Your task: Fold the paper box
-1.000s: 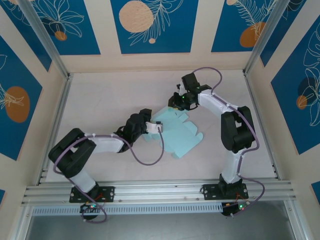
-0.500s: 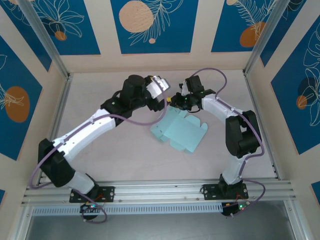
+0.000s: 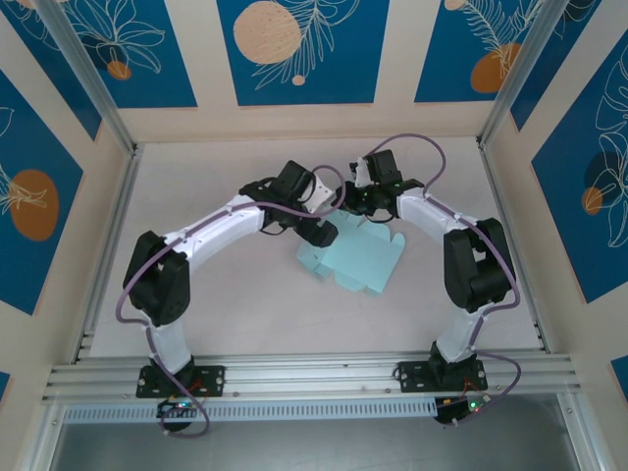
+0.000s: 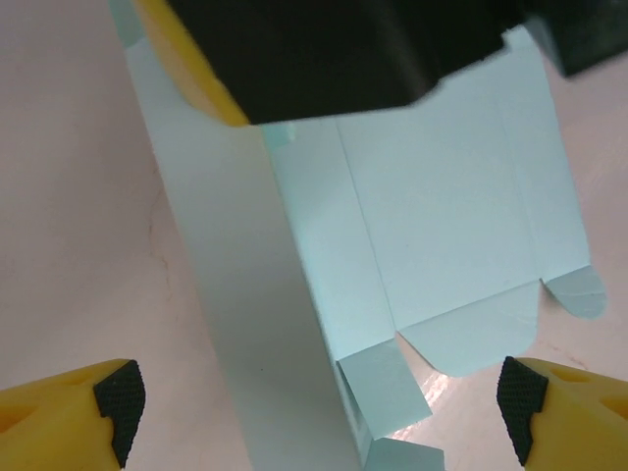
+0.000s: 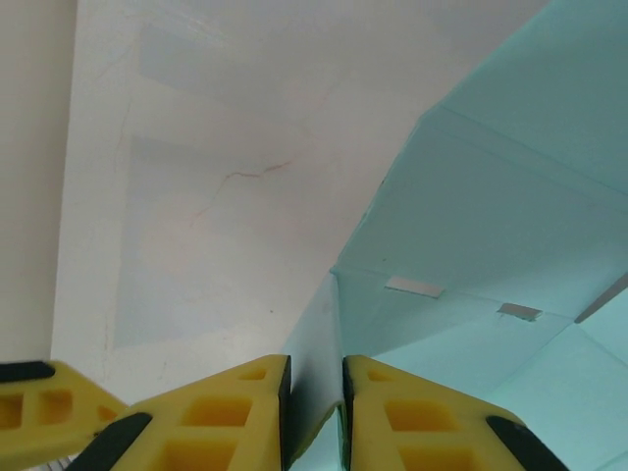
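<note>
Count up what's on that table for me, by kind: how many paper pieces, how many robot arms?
Pale mint flat card sheet with flaps and tabs: 1
White-and-black robot arms: 2, the left arm and the right arm
Total: 3

the paper box [image 3: 365,257] is plain pale mint blue. the left tool [image 4: 319,410] is yellow with black ridged pads [image 4: 120,404]; the right tool [image 5: 314,417] is yellow too. the counter [image 3: 226,304] is off-white. the wall panels [image 3: 294,49] at twelve o'clock are deep blue with white leaf outlines and peach discs.
</note>
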Robot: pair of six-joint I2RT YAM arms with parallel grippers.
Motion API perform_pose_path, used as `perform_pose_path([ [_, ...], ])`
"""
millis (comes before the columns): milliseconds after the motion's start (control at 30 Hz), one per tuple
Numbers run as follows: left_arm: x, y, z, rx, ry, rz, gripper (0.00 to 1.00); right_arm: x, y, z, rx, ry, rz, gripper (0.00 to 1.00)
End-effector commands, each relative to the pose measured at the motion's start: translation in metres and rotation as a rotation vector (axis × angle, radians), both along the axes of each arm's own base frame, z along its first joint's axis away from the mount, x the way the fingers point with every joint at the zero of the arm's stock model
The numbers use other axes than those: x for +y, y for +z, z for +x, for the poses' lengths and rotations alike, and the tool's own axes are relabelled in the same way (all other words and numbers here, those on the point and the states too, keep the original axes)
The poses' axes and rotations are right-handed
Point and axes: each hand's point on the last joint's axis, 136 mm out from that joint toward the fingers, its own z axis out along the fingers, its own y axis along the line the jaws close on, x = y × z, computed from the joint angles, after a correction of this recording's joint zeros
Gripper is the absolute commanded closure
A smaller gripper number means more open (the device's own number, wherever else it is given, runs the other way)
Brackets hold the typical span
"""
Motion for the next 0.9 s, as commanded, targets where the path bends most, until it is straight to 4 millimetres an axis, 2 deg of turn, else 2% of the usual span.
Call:
perform_pose_path([
  [0,0.003,0.003,0.008,0.087,0.049,-0.080,0.09,0.000,0.020,-0.003,-0.065,0.032,0.028,0.78],
  [67,0.000,0.001,0.007,0.117,0.039,-0.115,0.14,0.001,0.020,-0.004,-0.067,0.035,0.032,0.78],
  [167,-0.004,-0.003,0.006,0.136,0.025,-0.131,0.16,0.001,0.019,-0.002,-0.067,0.027,0.039,0.78],
  [300,0.006,-0.006,0.012,0.079,0.059,-0.073,0.16,0.001,0.017,-0.003,-0.053,0.005,0.057,0.79],
  [567,0.010,0.007,0.007,-0.214,-0.006,0.063,0.30,0.001,0.011,0.001,-0.011,-0.066,0.104,0.81],
  [700,-0.001,0.013,0.001,-0.409,-0.063,0.164,0.37,0.000,0.014,0.003,-0.011,-0.078,0.108,0.80],
  [800,-0.010,0.015,0.000,-0.468,-0.075,0.169,0.38,0.000,0.016,0.004,-0.011,-0.085,0.107,0.80],
  [867,-0.010,0.012,0.004,-0.494,-0.058,0.198,0.43,0.000,0.016,0.004,-0.008,-0.087,0.109,0.81],
])
